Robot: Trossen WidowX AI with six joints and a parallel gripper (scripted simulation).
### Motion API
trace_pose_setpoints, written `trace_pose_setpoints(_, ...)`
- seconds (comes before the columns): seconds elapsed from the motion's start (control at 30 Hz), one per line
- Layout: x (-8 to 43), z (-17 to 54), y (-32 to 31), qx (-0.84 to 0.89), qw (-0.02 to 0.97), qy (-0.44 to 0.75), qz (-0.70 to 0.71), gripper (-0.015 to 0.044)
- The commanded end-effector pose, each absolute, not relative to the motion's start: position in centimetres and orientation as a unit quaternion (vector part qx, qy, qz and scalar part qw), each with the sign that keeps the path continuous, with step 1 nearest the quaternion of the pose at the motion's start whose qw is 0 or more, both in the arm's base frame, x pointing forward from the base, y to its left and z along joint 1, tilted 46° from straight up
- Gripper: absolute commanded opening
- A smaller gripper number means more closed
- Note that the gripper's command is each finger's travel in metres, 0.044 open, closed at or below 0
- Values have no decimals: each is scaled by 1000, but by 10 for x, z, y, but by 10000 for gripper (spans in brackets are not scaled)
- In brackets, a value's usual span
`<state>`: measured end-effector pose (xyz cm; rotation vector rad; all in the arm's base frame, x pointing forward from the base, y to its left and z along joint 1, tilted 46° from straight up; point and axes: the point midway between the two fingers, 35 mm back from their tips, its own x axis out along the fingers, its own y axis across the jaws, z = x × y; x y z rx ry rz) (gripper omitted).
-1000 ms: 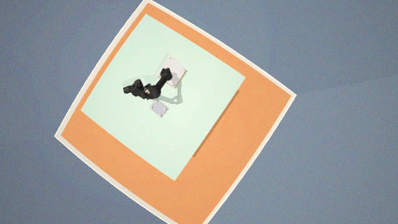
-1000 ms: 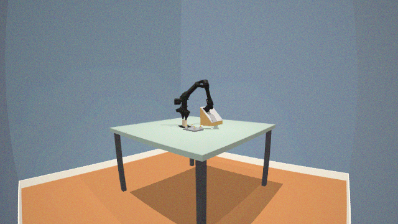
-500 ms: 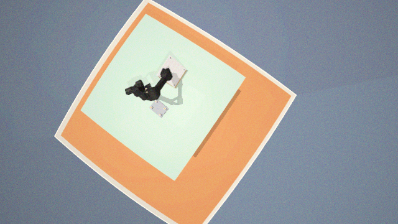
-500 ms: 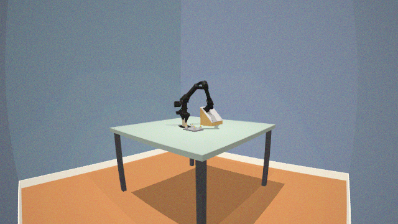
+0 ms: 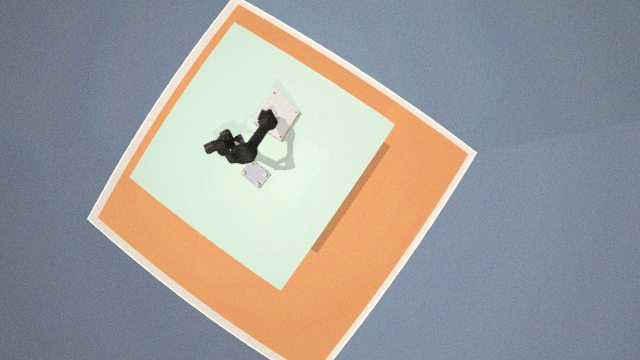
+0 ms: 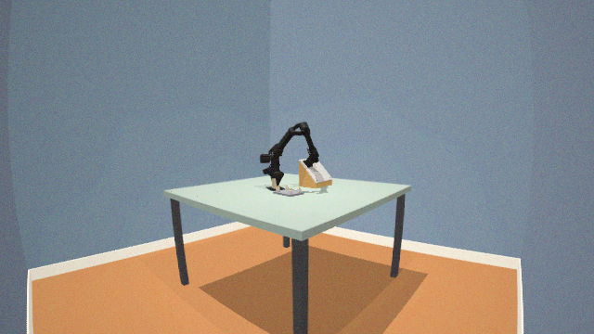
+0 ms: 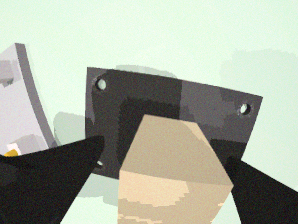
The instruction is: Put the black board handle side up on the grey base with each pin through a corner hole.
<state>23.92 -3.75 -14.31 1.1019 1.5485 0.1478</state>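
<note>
The black board [image 7: 210, 97] [image 6: 270, 188] lies flat on the table, handle side up. Its tan square handle [image 7: 172, 150] [image 6: 274, 184] stands upright. Two far corner holes show in the wrist view, and a third is partly hidden by the left finger. My gripper [image 7: 166, 153] [image 6: 277, 182] is open and low over the board, one finger on each side of the handle, with a gap at least on the left. The grey base [image 5: 255, 175] [image 6: 293, 193] [image 7: 25, 112] lies beside the board, left in the wrist view; its posts with gold pins point up.
The arm is mounted on a wedge block with a white sloping top [image 5: 286, 117] and orange-tan sides [image 6: 306, 177], behind the base in the exterior view. The pale green table [image 5: 215, 200] [image 6: 223, 199] has its edges well away from the board and base.
</note>
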Motion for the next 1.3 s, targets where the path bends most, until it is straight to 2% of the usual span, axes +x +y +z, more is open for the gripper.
trace_pose_setpoints(0.0, 237, -146, -34, 475, 575, 663, 63, 387)
trace_pose_setpoints(0.3, 237, -146, -34, 475, 575, 663, 63, 151)
trace_pose_setpoints(0.5, 237, -146, -34, 475, 575, 663, 63, 111)
trace_pose_setpoints(0.63, 237, -144, -36, 475, 575, 663, 62, 6)
trace_pose_setpoints(1.27, 235, -113, -71, 474, 576, 663, 60, 0)
